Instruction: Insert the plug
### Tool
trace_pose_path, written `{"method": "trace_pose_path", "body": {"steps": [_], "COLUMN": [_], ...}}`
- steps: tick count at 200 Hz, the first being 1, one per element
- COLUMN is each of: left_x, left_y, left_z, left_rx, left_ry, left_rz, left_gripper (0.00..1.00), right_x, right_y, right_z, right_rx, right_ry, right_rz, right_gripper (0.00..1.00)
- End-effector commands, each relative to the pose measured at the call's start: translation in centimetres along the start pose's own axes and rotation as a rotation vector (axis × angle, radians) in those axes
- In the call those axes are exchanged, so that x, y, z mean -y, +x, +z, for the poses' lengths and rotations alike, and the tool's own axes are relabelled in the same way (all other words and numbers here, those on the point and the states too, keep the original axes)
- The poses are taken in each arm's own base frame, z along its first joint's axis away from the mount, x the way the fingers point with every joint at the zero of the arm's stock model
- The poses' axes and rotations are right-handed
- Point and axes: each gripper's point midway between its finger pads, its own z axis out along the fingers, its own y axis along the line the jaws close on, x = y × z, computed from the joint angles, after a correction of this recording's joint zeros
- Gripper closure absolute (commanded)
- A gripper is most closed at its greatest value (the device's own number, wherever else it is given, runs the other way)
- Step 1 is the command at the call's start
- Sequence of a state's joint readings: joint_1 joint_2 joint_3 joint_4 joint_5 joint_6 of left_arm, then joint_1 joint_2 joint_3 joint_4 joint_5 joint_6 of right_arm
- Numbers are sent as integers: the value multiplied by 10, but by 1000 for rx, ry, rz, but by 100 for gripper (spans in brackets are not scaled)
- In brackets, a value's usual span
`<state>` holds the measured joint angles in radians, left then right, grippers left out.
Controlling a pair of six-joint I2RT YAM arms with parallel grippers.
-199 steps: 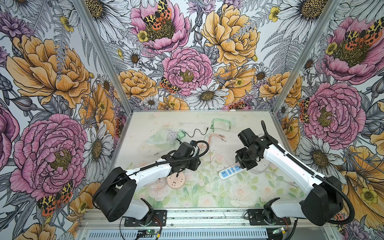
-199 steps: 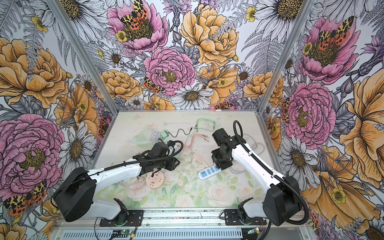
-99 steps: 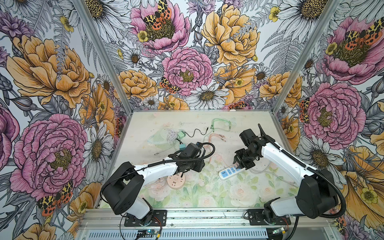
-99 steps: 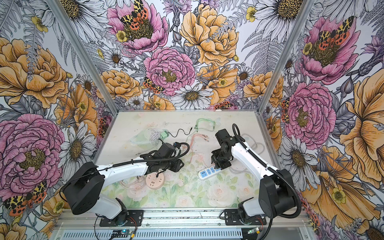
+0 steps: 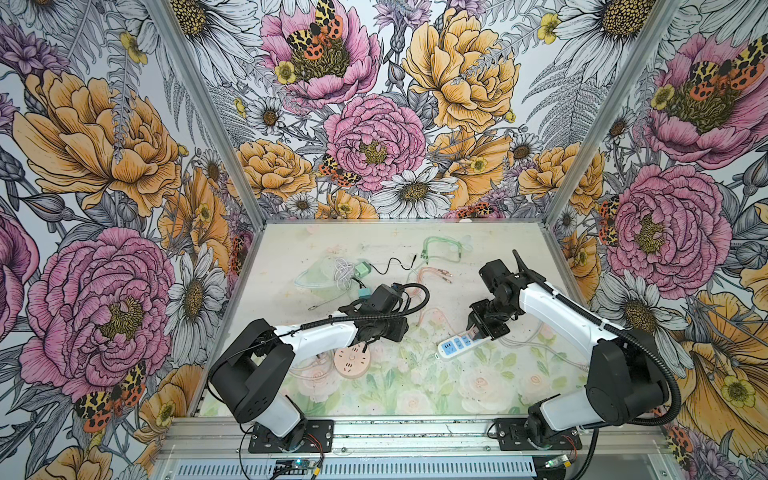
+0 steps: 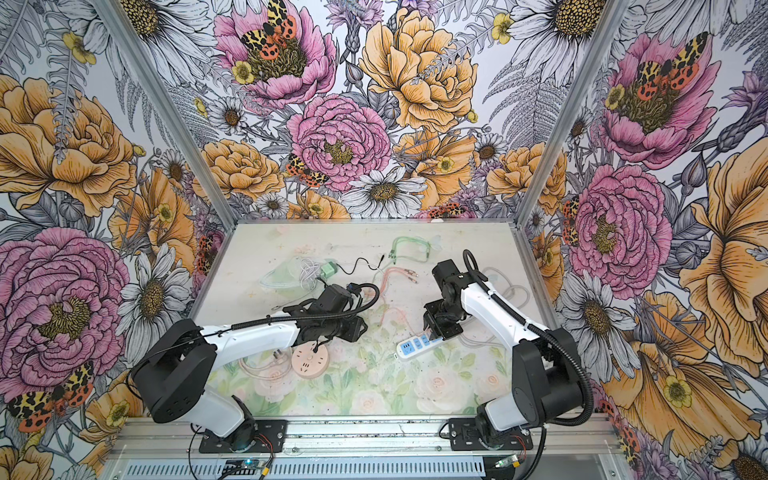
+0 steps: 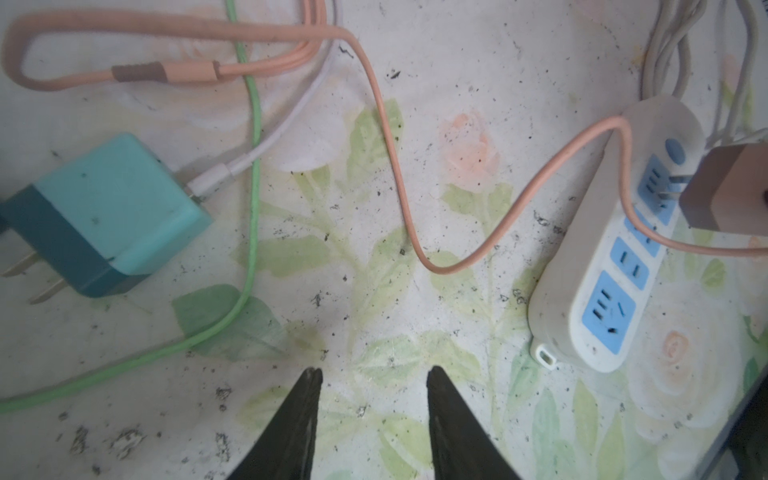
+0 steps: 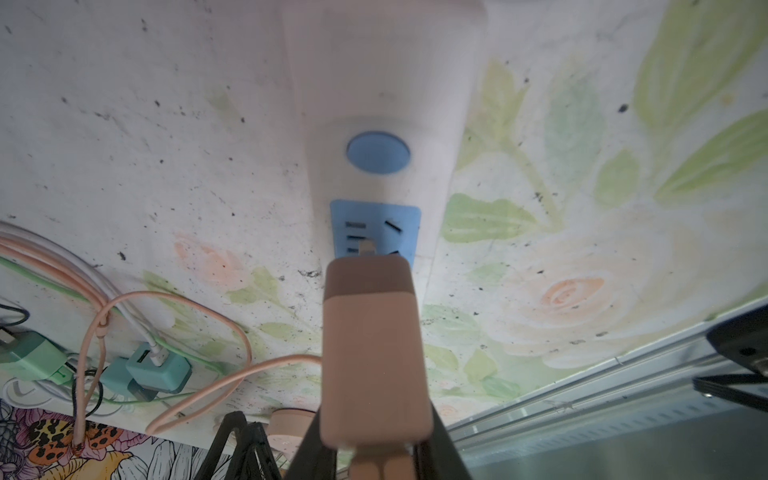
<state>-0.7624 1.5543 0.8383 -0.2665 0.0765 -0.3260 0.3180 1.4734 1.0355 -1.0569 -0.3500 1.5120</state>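
Clamping the tan plug (image 8: 374,353), the right hand (image 8: 376,440) holds it at the power strip (image 5: 455,345), which lies at 4 o'clock from the tabletop (image 5: 282,257) centre in both top views. Both prongs show bare between the plug body and the blue socket (image 8: 405,216), so they have not entered it yet. The left hand (image 7: 372,374) hangs empty, jaws apart, only its tips in frame.

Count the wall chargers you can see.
3: pink charger in the right gripper at the white power strip; teal charger lying left of centre; green charger just behind it. More may be hidden.
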Motion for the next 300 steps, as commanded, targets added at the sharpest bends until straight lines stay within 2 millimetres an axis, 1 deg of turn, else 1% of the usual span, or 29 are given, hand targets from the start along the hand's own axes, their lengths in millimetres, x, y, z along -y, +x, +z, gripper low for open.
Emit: {"method": "trace_pose_path", "body": {"steps": [1,28,57,98,165,218,268,300], "left_x": [-6,-7,-11,-15,-16,-17,-14,-13], "left_y": [-11,-11,-9,-9,-10,-9,-12,-12], "left_z": [1,1,1,-1,0,1,4,7], "left_rx": [23,22,20,21,19,-2,-17,-29], "left_ry": [-28,-32,-40,-53,-62,-72,-65,-65], "left_rz": [-26,-28,-33,-47,-50,-54,-55,-53], "left_gripper": [55,56,55,55,55,56,56,56], "right_x": [2,0,-6,-7,-10,-5,-10,-8], "right_y": [-3,-5,-5,-2,-7,-15,-21,-23], "right_z": [2,4,3,10,6,13,18,25], "right_rx": [-1,-10,-17,-55,-60,-88,-108,-118], "right_ry": [5,7,-9,5,-17,8,20,47], "right_rz": [12,15,9,0,5,21,10,15], "right_gripper": [100,100,100,100,100,100,100,100]}}
